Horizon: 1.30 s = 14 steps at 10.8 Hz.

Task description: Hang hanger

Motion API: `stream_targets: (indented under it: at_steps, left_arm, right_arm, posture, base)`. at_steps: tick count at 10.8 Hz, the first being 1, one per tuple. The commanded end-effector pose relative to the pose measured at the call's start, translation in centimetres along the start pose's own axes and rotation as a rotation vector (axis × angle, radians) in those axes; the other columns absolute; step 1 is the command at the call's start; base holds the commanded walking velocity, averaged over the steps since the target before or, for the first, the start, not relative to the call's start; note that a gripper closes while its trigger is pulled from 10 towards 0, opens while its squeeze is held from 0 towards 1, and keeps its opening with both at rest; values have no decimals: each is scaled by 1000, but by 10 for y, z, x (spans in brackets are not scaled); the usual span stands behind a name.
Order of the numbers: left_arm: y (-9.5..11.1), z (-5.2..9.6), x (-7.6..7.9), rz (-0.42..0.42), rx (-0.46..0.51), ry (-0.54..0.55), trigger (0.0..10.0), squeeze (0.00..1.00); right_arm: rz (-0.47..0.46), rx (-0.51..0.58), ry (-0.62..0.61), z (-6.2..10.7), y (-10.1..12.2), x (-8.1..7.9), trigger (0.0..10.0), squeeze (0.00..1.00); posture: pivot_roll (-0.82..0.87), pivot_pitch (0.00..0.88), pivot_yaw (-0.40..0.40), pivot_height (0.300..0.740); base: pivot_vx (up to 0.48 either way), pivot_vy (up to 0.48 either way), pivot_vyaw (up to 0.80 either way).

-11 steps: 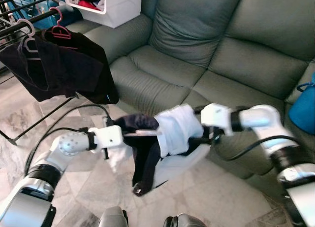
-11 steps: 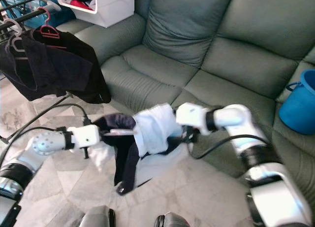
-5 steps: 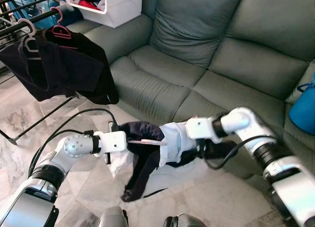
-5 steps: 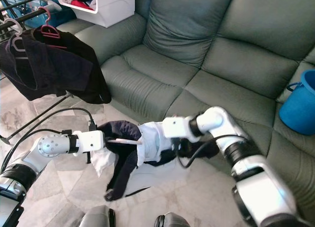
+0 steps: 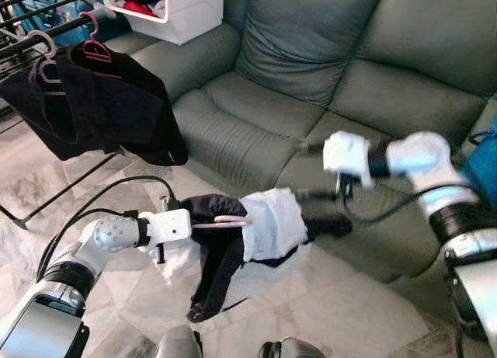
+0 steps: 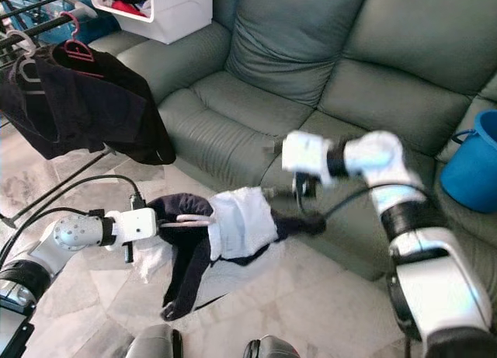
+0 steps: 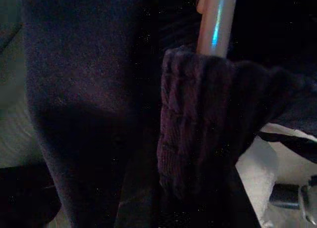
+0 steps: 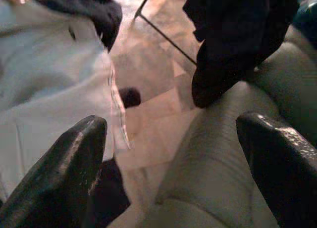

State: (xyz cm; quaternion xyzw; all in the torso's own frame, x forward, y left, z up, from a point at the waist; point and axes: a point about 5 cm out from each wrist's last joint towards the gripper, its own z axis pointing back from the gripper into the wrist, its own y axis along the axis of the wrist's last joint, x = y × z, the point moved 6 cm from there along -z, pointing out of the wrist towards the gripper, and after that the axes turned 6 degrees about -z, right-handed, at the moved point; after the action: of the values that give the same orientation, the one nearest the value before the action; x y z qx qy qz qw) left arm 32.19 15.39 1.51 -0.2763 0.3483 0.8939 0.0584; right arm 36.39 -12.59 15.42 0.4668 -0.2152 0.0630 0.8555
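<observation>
A pink hanger (image 5: 230,219) carries a garment with a white part (image 5: 272,221) and a dark part (image 5: 217,258) that droops toward the floor. My left gripper (image 5: 194,221) is shut on the hanger's end, its fingers buried in the dark cloth (image 7: 198,129); the pink hanger (image 7: 216,20) runs forward from them. My right gripper (image 5: 309,172) is open and apart from the garment, above its right end, in front of the sofa seat. Its spread fingers (image 8: 64,173) frame the floor and sofa below. The drying rack (image 5: 37,36) stands at the far left.
Dark clothes (image 5: 101,102) hang on hangers from the rack, with a rack leg (image 5: 70,185) slanting across the marble floor. The grey-green sofa (image 5: 311,63) runs behind and right. A blue bucket (image 6: 474,164) sits on it, and a white shelf unit (image 5: 171,8) stands at the back.
My right gripper let go of the garment, opened and rose to the right toward the sofa. The garment still hangs from the hanger in my left gripper.
</observation>
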Motion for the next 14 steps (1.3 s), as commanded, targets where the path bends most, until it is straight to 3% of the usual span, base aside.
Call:
stream_targets:
  at_steps: [1, 5, 8, 11, 14]
  left_arm:
    - [8, -2, -14, -20, 19, 35, 0, 0]
    - [9, -4, -16, -8, 20, 39, 0, 0]
    - [16, -7, -19, -3, 42, 33, 0, 0]
    - [13, -7, -14, 15, 37, 18, 0, 0]
    - [26, -12, -19, 44, 85, 12, 0, 0]
  right_arm:
    - [-6, 16, 8, -5, 2, -4, 10000, 0]
    - [-42, 57, 145, -40, 5, -37, 10000, 0]
    - [-140, -80, 210, -52, -34, -63, 10000, 0]
    - [-153, -114, 229, -54, -38, -67, 10000, 0]
    - [-145, -236, 200, -66, -70, -87, 9961, 0]
  posture:
    - [-80, 0, -27, 740]
    - [-68, 0, -30, 740]
    - [-63, 0, -36, 740]
    - [-68, 0, -39, 740]
    - [-67, 0, -42, 740]
  base:
    - [0, 0, 0]
    - [0, 0, 0]
    - [0, 0, 0]
    - [0, 0, 0]
    - [0, 0, 0]
